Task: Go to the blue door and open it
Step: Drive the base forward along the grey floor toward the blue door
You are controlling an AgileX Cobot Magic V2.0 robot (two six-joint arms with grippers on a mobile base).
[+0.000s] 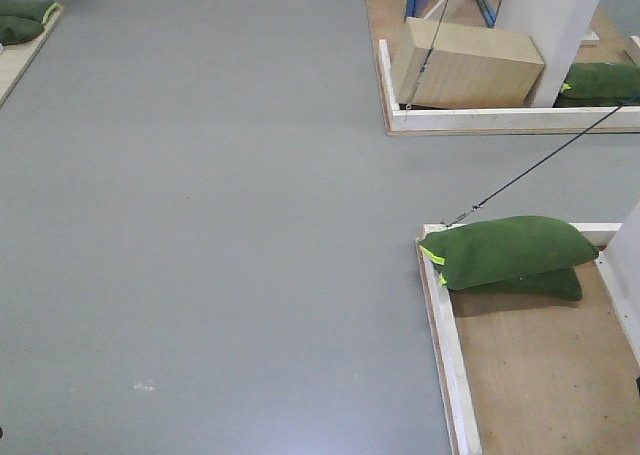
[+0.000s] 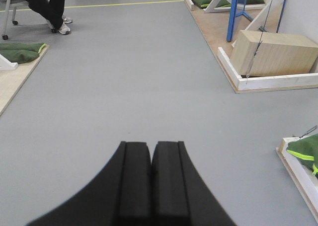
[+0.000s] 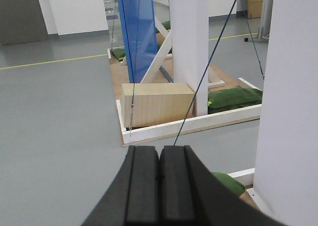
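The blue door (image 3: 136, 32) is standing upright just behind the wooden box (image 3: 156, 104), its handle not showing. The left tool (image 2: 150, 186) and right tool (image 3: 159, 186) are both sitting narrow, pads touching, holding nothing. The approach is looking risky: a taut cable (image 3: 203, 72) is slanting down beside the box and a green sandbag (image 1: 510, 250) is lying nearer than the box, so the base could snag either while driving in.

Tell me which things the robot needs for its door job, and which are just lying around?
For the job: blue door, left hand, right hand, both shut.
Just lying about: wooden box, green sandbags, white post.
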